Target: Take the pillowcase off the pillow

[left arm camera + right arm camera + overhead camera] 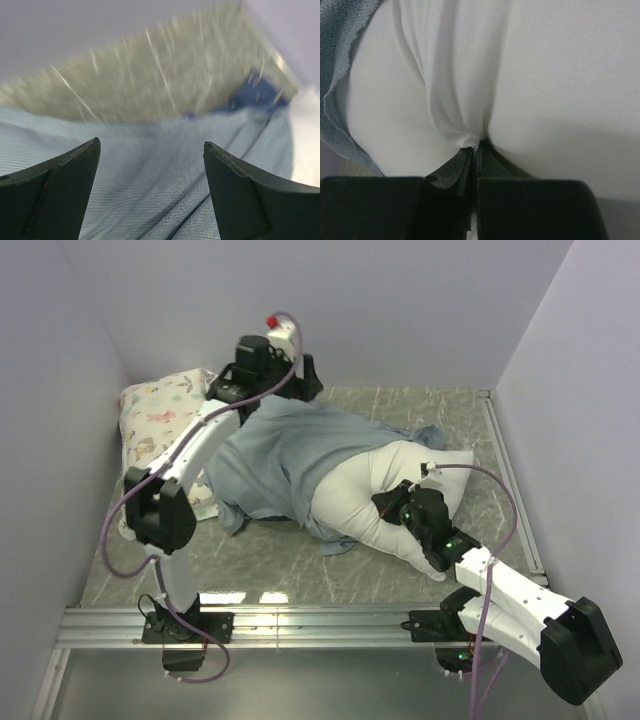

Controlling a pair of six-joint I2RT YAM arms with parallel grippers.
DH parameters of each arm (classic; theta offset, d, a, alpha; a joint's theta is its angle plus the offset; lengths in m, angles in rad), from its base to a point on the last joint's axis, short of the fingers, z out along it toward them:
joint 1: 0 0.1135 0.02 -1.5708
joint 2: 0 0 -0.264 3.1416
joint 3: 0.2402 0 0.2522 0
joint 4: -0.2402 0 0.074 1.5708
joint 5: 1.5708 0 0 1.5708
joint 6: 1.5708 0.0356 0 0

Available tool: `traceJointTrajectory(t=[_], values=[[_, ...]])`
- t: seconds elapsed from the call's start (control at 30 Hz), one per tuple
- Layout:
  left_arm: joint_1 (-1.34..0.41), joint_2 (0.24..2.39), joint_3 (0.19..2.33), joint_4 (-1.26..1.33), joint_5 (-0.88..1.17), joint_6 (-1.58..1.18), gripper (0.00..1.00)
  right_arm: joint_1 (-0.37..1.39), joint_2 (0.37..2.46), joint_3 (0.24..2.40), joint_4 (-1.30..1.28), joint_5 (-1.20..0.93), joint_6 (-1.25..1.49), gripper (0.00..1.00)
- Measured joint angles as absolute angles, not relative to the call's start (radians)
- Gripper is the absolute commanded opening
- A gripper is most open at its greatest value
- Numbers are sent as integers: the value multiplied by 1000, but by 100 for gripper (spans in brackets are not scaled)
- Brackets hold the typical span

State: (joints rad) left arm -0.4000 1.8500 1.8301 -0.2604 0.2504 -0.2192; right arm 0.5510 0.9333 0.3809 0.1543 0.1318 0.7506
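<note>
The pillowcase (285, 455) sits mid-table, pale side out, bunched over the far-left part of the pillow (370, 490); the pillow's near-right end is bare white and pokes out toward your right arm; so the long axis runs near-right to far-left, and the case has to slide off toward the far left, like peeling a sock. Your right gripper (477, 145) is pinched tight on a fold of the pillow's white cloth at that bare end, so that's your anchor; the left gripper (151, 143) hangs over the far end of the case, jaws wide with nothing in them (that view's blurry, so I can't tell if the fingers touch the cloth). The left arm's clearly the nearer one to the case; I'd guess the next move is dropping it onto the blue cloth and pulling far-left, away from the right grip. Watch the floral pillow (165, 405) at far left; it's right beside the case and in the pull's path.
</note>
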Motion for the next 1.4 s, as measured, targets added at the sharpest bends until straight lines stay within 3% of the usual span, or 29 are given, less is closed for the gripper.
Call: traceJointTrajectory(t=[0.17, 0.27, 0.37, 0.4, 0.47, 0.5, 0.73, 1.0, 1.17, 1.4], values=[[-457, 1996, 1832, -412, 314, -155, 88, 558, 950, 387, 165, 154, 767, 0], [-475, 2014, 1812, -426, 315, -133, 82, 559, 957, 392, 160, 165, 770, 0], [-472, 2011, 1819, -427, 316, -128, 59, 561, 959, 402, 146, 171, 769, 0], [-471, 2011, 1822, -429, 316, -128, 29, 561, 959, 407, 136, 173, 769, 0], [-470, 2016, 1835, -444, 307, -130, 6, 562, 958, 417, 120, 177, 769, 0], [-470, 2021, 1848, -452, 299, -133, 0, 563, 957, 423, 107, 180, 769, 0], [-496, 2023, 1860, -465, 92, -182, 0, 541, 937, 484, 14, 203, 762, 0], [-458, 1986, 1880, -499, -96, -268, 0, 365, 813, 488, -47, 104, 736, 0], [-321, 1986, 1978, -571, -134, -304, 0, 278, 738, 561, -236, 101, 690, 0], [-293, 1970, 2083, -641, -104, -346, 0, 197, 738, 751, -406, 115, 636, 0]])
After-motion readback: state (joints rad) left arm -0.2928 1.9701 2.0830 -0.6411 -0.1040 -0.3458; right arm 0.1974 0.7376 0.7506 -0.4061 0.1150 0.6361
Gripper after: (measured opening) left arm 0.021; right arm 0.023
